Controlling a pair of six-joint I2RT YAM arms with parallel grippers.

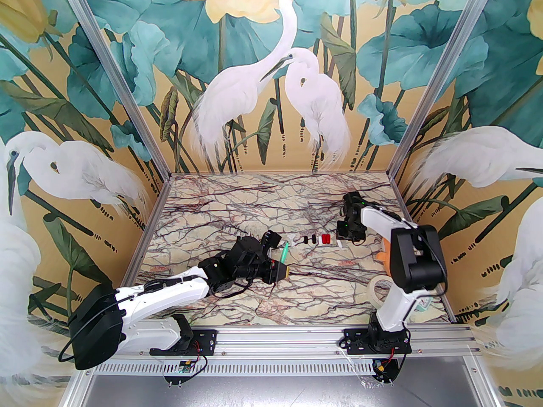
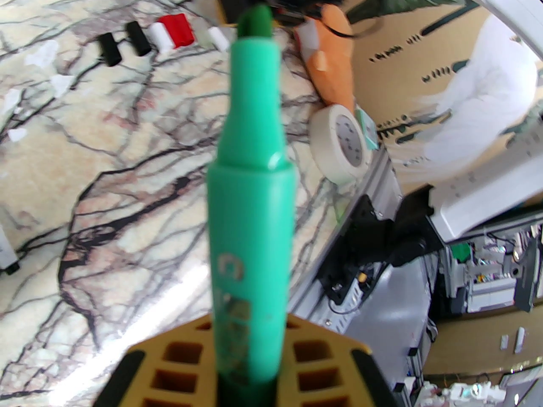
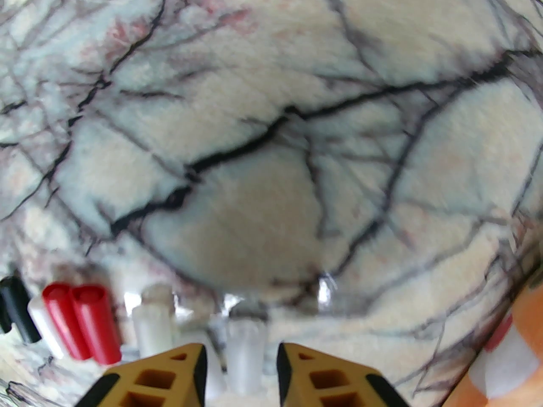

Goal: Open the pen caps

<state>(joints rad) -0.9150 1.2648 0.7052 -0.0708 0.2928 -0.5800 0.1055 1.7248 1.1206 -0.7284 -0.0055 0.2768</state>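
My left gripper is shut on the lower barrel of a green marker whose tip is bare; it is held above the table's middle. Loose pen caps lie in a row: two black, white, red and whitish. My right gripper is at the right end of that row. Its jaws stand apart around an upright whitish cap without touching it. Two red caps and a black one stand to its left.
A roll of cream tape lies near the right arm's base, with an orange object behind it. Small white scraps dot the marble table left of the caps. Painted walls close in the back and both sides.
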